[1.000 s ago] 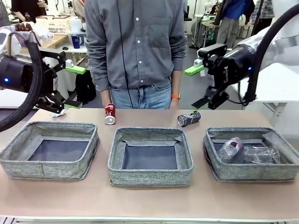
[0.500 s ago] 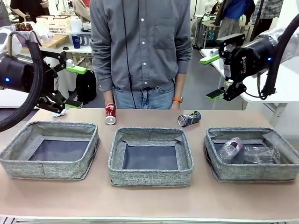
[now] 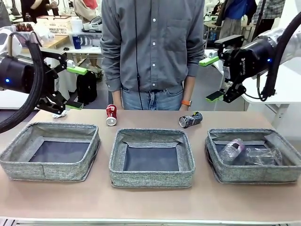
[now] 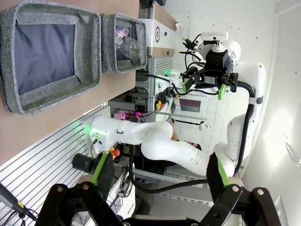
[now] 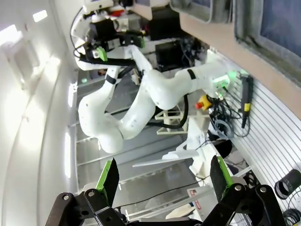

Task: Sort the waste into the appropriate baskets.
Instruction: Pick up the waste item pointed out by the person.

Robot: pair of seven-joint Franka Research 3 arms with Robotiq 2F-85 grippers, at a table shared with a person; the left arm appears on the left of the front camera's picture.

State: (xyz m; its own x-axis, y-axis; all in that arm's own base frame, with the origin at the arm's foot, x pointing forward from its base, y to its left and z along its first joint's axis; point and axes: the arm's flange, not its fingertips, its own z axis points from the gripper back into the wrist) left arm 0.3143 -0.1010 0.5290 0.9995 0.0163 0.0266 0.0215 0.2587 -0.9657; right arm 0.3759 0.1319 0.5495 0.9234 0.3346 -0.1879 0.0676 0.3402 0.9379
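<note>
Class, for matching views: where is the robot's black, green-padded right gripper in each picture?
Front view: right gripper, upper right, open.
Left wrist view: right gripper, upper right, far off.
Right wrist view: right gripper, bottom edge.
Shared landmark: grey woven fabric baskets.

Tan tabletop (image 3: 150, 205), cluttered workbench (image 3: 56, 41) far left, black bag (image 3: 86, 88) beneath it, white table (image 3: 284, 82) at right.

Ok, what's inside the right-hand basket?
A clear bottle with a pinkish label and a second clear bottle lie inside the right basket; its near wall hides their undersides.
</note>
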